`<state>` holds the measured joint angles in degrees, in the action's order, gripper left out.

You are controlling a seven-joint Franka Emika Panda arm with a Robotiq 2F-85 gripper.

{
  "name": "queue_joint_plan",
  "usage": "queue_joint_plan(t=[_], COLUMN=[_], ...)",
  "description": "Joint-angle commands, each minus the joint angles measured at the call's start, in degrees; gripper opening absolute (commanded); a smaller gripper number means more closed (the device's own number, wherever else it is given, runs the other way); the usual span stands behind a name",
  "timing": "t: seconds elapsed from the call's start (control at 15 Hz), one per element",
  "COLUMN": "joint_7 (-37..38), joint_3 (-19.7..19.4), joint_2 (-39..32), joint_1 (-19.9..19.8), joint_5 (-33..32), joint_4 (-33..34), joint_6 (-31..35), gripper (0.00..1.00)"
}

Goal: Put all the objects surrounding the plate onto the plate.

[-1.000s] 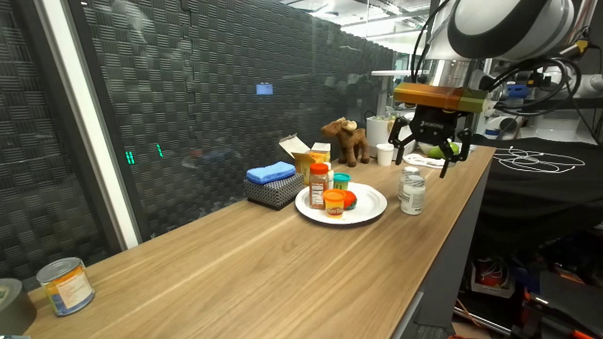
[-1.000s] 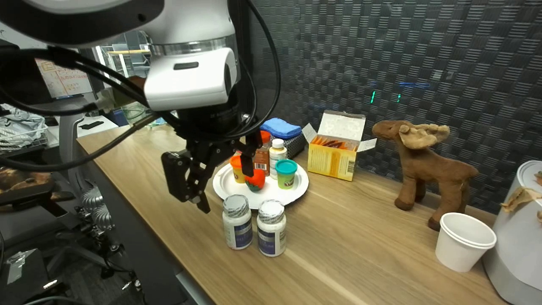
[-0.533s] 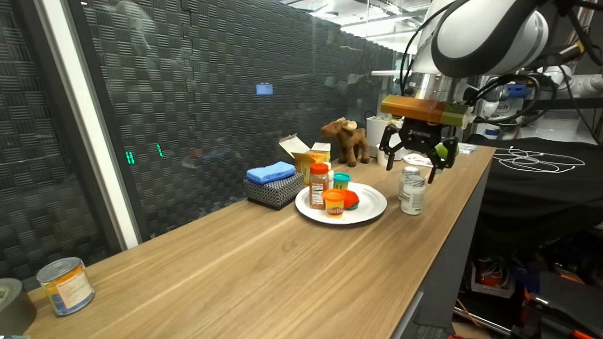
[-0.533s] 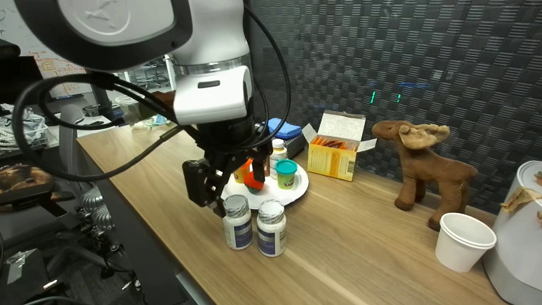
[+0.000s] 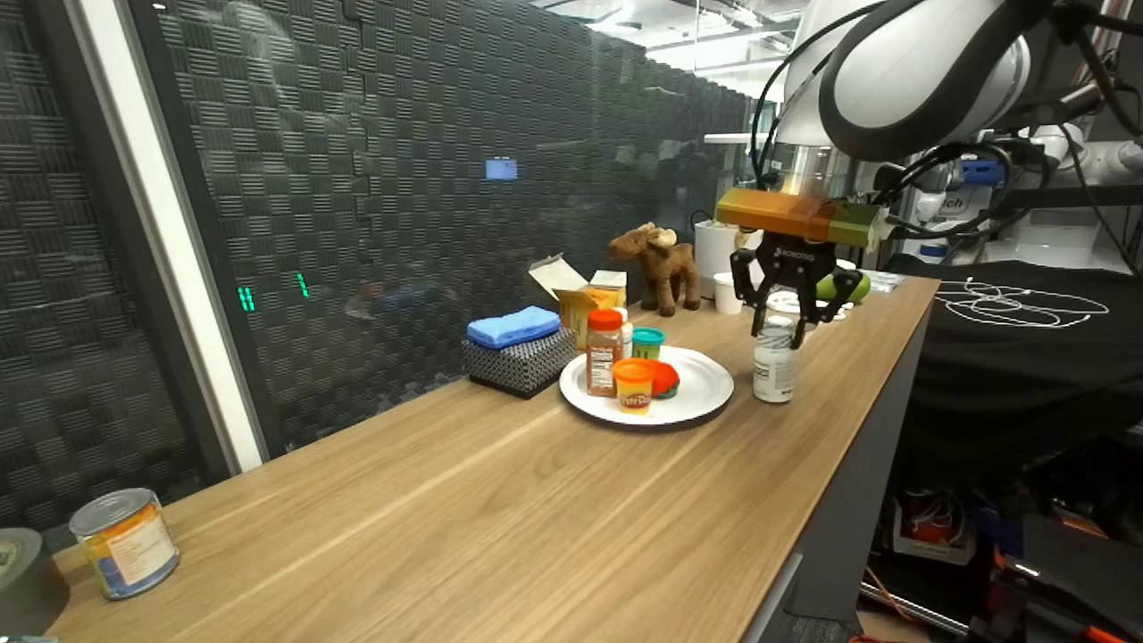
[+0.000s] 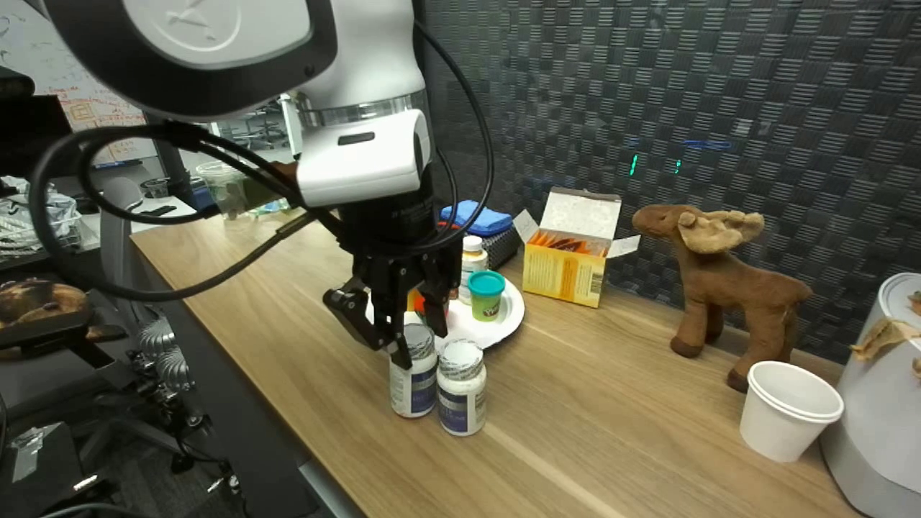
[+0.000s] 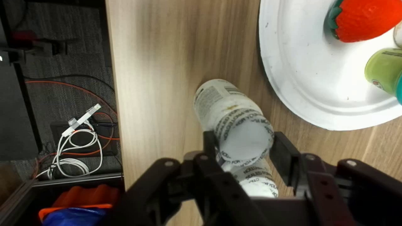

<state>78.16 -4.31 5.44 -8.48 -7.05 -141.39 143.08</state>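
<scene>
Grabbing time

In an exterior view, one white bottle (image 6: 461, 396) stands nearest. Behind it, nearer the open edge of the tabletop (image 5: 500, 509), the end effector (image 7: 245, 146) pinches the other bottle (image 6: 414, 392). Lifting should come next, then the plate (image 5: 701, 388), farther from that edge.

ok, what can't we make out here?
Orange tub: in an exterior view, mostly hidden by the claw.
White bottle: in an exterior view, hidden behind its twin.
Label print: in an exterior view, too blurred to read.
Green tub: in the wrist view, lid mostly cut off by the right edge.
Grey roll: in an exterior view, cut off by the left edge.
</scene>
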Motion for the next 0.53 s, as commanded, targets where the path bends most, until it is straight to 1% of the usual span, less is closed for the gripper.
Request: queue_joint_plan(t=[0.0,0.2,0.47], joint_7=[1.77,1.34,3.55], joint_3=[0.33,0.31,1.55], joint_2=[0.74,1.31,4.52], joint_1=[-0.17,0.0,0.01], joint_5=[-2.26,-1.74,-5.37], joint_4=[0.78,0.94,2.84], joint_6=[-0.99,-1.05,-1.58], gripper=[0.2,0.2,0.2])
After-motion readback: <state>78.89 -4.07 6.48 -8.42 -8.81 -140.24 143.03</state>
